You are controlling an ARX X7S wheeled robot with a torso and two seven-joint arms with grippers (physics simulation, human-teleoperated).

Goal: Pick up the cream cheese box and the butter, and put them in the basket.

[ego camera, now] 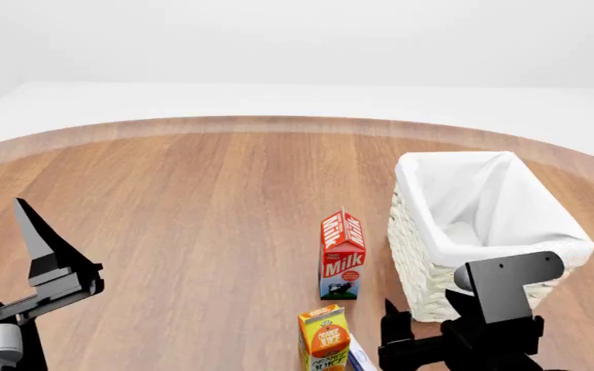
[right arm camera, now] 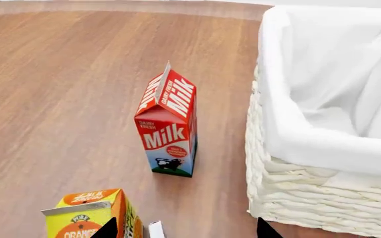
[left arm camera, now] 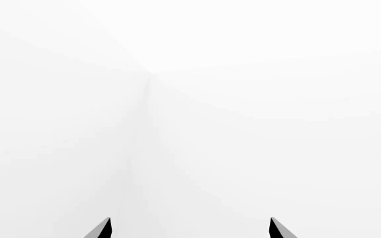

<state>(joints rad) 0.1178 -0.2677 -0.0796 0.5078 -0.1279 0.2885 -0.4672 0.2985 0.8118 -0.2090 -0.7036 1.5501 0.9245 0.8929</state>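
Note:
A thin white-and-blue sliver (right arm camera: 155, 229) shows just beside the orange juice carton (right arm camera: 91, 214), between my right gripper's (right arm camera: 187, 230) open, empty tips; it looks like the cream cheese box, mostly cut off. It also shows in the head view (ego camera: 361, 357). The butter is out of view. The basket (ego camera: 418, 255), cream wicker with white lining, stands at the right; in the right wrist view (right arm camera: 296, 198) it is beside the gripper. My right gripper (ego camera: 401, 340) is low between carton and basket. My left gripper (left arm camera: 190, 229) is open and empty, raised at the left (ego camera: 39, 247), facing white walls.
A red-white milk carton (ego camera: 342, 255) stands upright left of the basket, and shows in the right wrist view (right arm camera: 167, 126). The orange juice carton (ego camera: 324, 338) stands nearer me, in front of the milk. The round wooden table's far edge (ego camera: 276, 122) curves across the back.

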